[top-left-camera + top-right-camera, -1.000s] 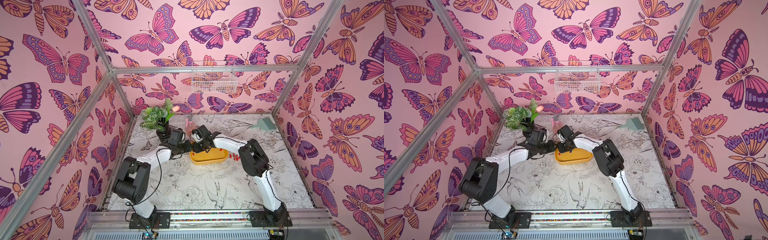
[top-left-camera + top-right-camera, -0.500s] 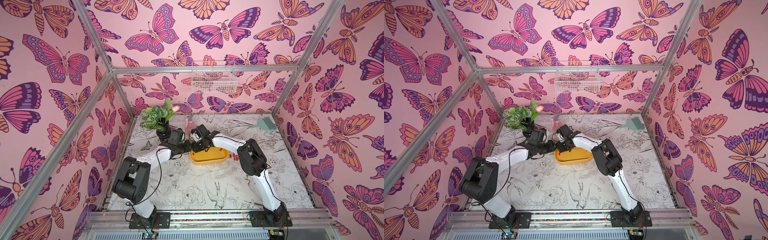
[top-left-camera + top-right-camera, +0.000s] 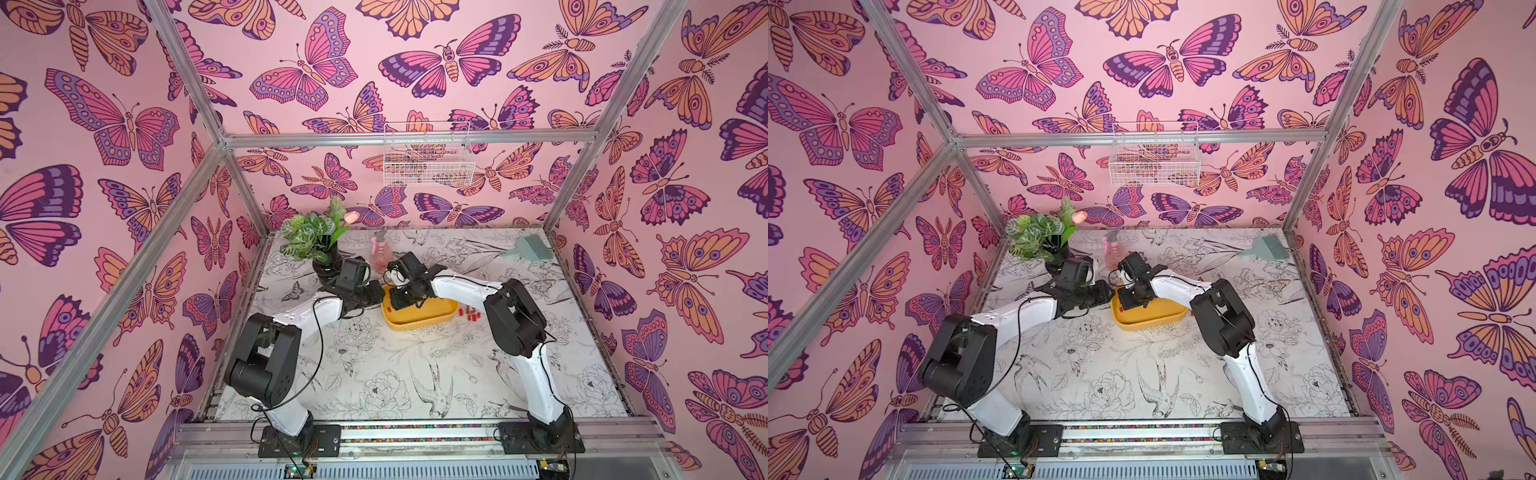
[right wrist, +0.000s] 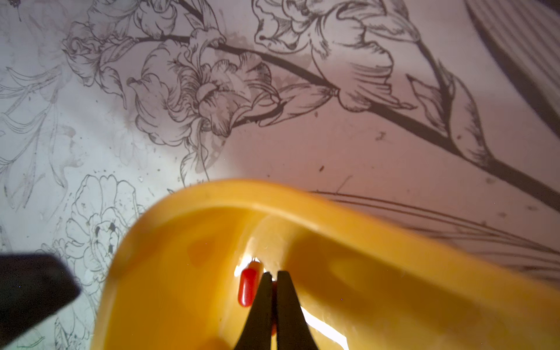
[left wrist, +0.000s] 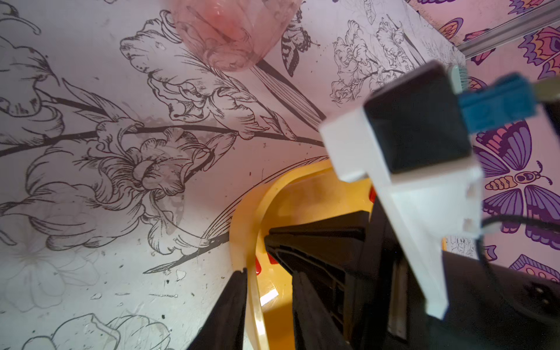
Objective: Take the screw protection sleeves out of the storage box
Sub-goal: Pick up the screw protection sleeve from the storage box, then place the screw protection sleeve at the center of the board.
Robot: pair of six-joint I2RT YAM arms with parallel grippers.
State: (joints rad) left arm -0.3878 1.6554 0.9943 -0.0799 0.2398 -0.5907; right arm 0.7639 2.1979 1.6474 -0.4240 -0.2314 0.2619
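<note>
The yellow storage box [image 3: 419, 322] [image 3: 1152, 320] sits mid-table. My left gripper [image 3: 380, 293] [image 5: 271, 270] is part open around its rim [image 5: 242, 230] at the left end, one finger outside and one inside. My right gripper [image 3: 397, 305] [image 4: 275, 274] reaches down into the box [image 4: 188, 272]. It is shut on a red screw protection sleeve [image 4: 274, 286] that shows as a sliver between the tips. A second sleeve [image 4: 248, 286] lies right beside those fingers. Several sleeves [image 3: 469, 313] lie on the table just right of the box.
A potted plant [image 3: 316, 245] and a pink spray bottle [image 3: 380, 253] stand close behind the two grippers. A green brush [image 3: 528, 247] lies at the back right. A white wire basket [image 3: 428, 162] hangs on the back wall.
My right gripper's jaws have closed inside the box, and its wrist shifted slightly. The left gripper stayed part open around the rim and did not move.
</note>
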